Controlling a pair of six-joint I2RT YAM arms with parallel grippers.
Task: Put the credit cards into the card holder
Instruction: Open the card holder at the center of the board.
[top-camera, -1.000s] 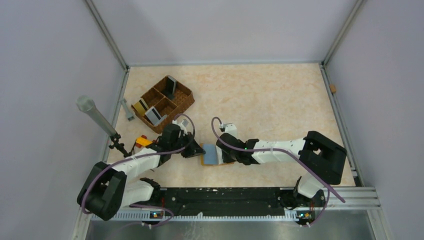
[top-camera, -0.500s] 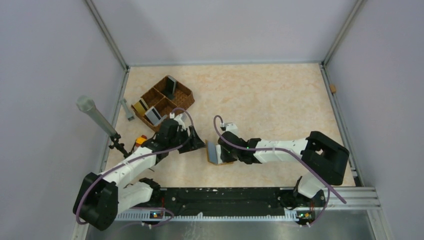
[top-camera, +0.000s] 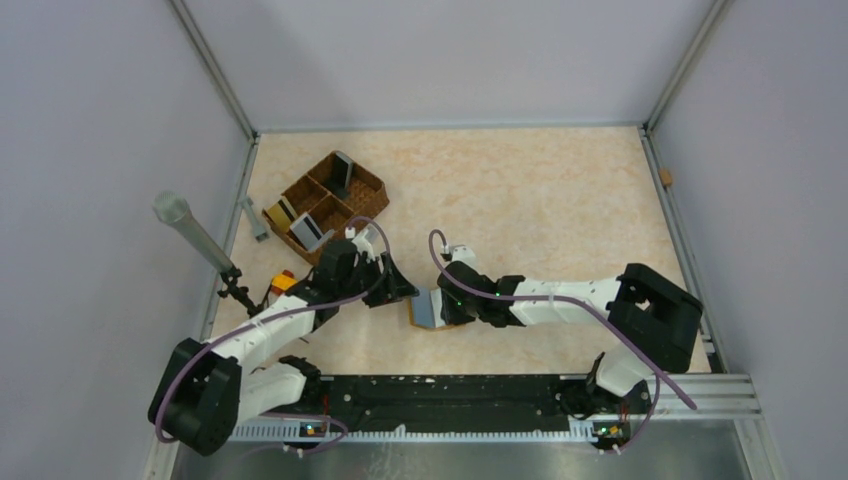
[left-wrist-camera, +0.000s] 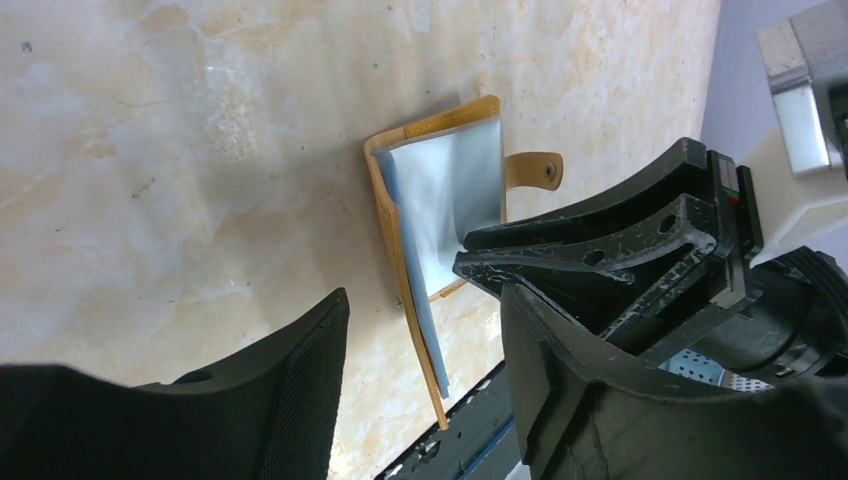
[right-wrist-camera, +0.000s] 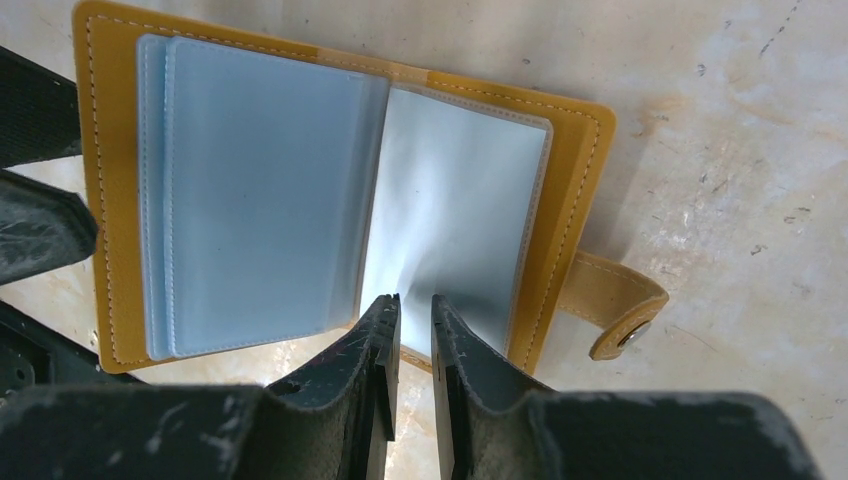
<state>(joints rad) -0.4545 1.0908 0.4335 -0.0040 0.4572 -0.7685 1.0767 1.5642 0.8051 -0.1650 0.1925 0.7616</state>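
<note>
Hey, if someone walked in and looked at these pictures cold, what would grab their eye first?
The mustard-orange folding card holder, spread open mid-table with pale blue clear sleeves showing, stands out first. The right gripper rests its fingertips on the white side of it, and the open left gripper hovers just beside it. Next comes the brown woven compartment basket at the far left, with grey and yellowish credit cards standing in it.

Top camera looks down from behind; close wrist cameras, seemingly opposed, share the card holder.
</note>
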